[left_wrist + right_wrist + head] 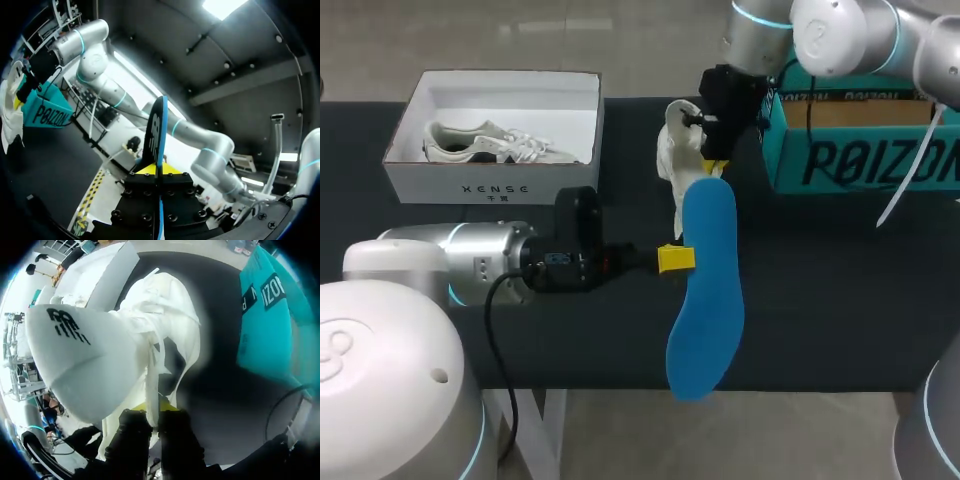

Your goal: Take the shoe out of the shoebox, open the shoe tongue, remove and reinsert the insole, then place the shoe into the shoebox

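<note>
Status: about halfway, by my read.

- Shoe [678, 150] is out of the box. My right gripper [715, 165] holds it by its upper part on the table, upper middle of the head view, between the two boxes. In the right wrist view the fingers are clamped on a thin white edge of the shoe [150, 330]. I can't tell whether that is the tongue or the collar.
- Tongue open: can't confirm from any view.
- Insole [708, 300] is out. My left gripper [676, 259] is pinched on its edge at frame centre. The blue sole hangs from just under the shoe down past the table's [840, 290] near edge. In the left wrist view it stands edge-on between the yellow tips [157, 135], gripped from both sides.
- Insole top end is close to the shoe, possibly touching. I can't tell whether it is inside the opening.

Left to do: reinsert the insole, then box the shoe.

White box [490, 185] at upper left already holds a second shoe [485, 143]. Teal box [860, 160] is at upper right, just beside the right gripper. I'd guess the white box is the target, not certain.
</note>
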Action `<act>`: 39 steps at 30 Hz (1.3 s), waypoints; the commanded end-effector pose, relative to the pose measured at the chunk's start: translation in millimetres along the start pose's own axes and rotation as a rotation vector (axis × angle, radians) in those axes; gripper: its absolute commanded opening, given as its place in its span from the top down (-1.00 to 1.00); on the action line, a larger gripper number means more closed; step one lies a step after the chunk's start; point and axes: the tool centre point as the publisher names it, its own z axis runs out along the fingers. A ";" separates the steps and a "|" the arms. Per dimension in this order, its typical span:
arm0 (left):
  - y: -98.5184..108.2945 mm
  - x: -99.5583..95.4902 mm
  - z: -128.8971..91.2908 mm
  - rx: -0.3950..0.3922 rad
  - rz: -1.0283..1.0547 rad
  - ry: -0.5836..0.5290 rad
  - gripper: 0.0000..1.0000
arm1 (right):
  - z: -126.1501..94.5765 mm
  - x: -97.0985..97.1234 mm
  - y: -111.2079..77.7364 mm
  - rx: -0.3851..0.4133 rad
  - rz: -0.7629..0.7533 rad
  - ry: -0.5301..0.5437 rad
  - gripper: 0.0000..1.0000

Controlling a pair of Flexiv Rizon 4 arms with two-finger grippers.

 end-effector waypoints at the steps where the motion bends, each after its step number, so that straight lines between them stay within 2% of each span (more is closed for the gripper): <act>1: 0.2 -0.6 0.6 0.002 0.000 0.000 1.00 | 14.7 -1.1 -9.7 -0.086 0.094 0.110 1.00; 14: 0.2 -0.6 0.6 0.002 0.000 0.000 1.00 | 27.0 6.4 -20.8 -0.057 0.042 0.074 1.00; 21: 0.2 -0.6 0.6 0.002 0.000 0.000 1.00 | 34.5 -0.8 -22.5 -0.061 0.063 0.075 1.00; 27: 0.2 -0.6 0.6 0.002 0.000 0.000 1.00 | 49.7 -7.7 -24.0 -0.005 0.107 0.039 1.00; 28: 0.2 -0.6 0.6 0.002 0.000 0.000 1.00 | 47.6 -7.2 -26.1 0.005 0.100 0.028 0.76; 29: 0.2 -0.6 0.6 0.002 0.000 0.000 1.00 | 42.4 -5.4 -28.7 0.006 0.081 0.041 -0.95; 30: 0.2 -0.6 0.6 0.002 0.000 0.000 1.00 | 36.3 -4.3 -31.0 -0.002 0.077 0.048 -1.00; 33: 0.2 -0.6 0.6 0.002 0.000 0.000 1.00 | 12.9 -0.5 -38.4 -0.019 0.030 0.100 -1.00; 35: 0.2 -0.6 0.6 0.002 0.000 0.000 1.00 | -3.8 1.7 -41.7 -0.029 0.007 0.194 -1.00; 37: 0.2 -0.6 0.6 0.002 0.000 0.000 1.00 | -20.3 3.4 -44.8 -0.031 -0.019 0.329 -1.00; 39: 0.2 -0.6 0.6 0.002 0.000 0.000 1.00 | -37.1 4.2 -46.9 -0.051 -0.008 0.524 -1.00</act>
